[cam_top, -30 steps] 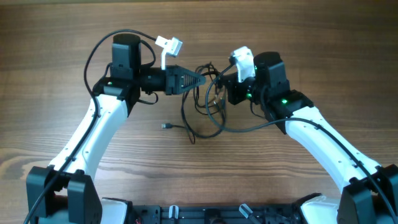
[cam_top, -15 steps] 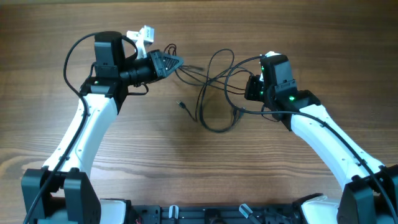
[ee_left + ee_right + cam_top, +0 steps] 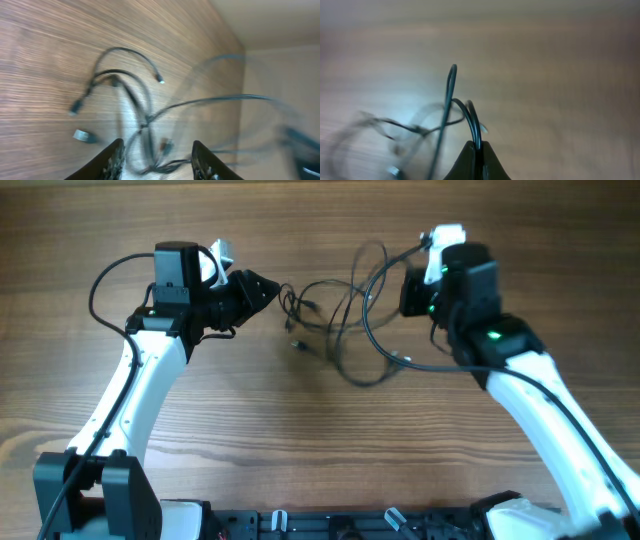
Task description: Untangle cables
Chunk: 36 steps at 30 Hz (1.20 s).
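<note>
The cables are thin black wires, loosely tangled on the wooden table between my two arms. My left gripper sits at the tangle's left end. In the left wrist view it is open, and a bunch of cables with small plug ends lies on the table between and beyond the fingers, not pinched. My right gripper is raised at the tangle's right side. In the right wrist view it is shut on a black cable loop that arches up out of the closed fingertips.
The table is bare wood around the tangle. A loose plug end lies at the lower left of the wires. Thick black cords loop off both arms. The table's far edge shows in the left wrist view.
My left gripper has opened and let the cables go. My right gripper has lifted away toward the back with its cable, stretching the tangle out to the right.
</note>
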Each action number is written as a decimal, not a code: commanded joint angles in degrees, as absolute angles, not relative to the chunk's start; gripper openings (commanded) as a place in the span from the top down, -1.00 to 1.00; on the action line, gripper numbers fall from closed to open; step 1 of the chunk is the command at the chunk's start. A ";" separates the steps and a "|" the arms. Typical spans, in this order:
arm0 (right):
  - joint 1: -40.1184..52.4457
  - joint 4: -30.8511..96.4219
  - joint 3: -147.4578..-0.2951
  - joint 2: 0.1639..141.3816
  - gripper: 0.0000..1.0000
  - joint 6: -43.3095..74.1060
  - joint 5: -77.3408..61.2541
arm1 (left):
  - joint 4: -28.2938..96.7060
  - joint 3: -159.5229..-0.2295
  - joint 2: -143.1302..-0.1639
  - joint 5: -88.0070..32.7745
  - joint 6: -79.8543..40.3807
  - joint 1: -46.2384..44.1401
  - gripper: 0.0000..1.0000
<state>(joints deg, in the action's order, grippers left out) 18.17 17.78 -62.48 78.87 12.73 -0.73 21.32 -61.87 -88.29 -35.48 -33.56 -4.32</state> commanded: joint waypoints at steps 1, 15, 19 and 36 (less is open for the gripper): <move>17.93 18.57 -65.82 73.73 0.72 8.54 -10.68 | 21.93 -62.15 -88.29 -31.03 -33.28 -4.05 0.08; 17.96 26.65 -65.76 77.56 0.07 15.35 -2.55 | 22.65 -62.15 -88.29 -40.42 -23.66 -10.07 -0.27; 17.96 31.90 -65.76 79.26 0.01 20.14 3.38 | 22.63 -62.15 -88.31 -33.56 -21.65 -13.23 -0.50; 17.91 38.37 -65.71 80.53 -0.12 22.59 2.81 | 23.68 -62.13 -97.80 -18.96 -30.15 -25.10 -0.19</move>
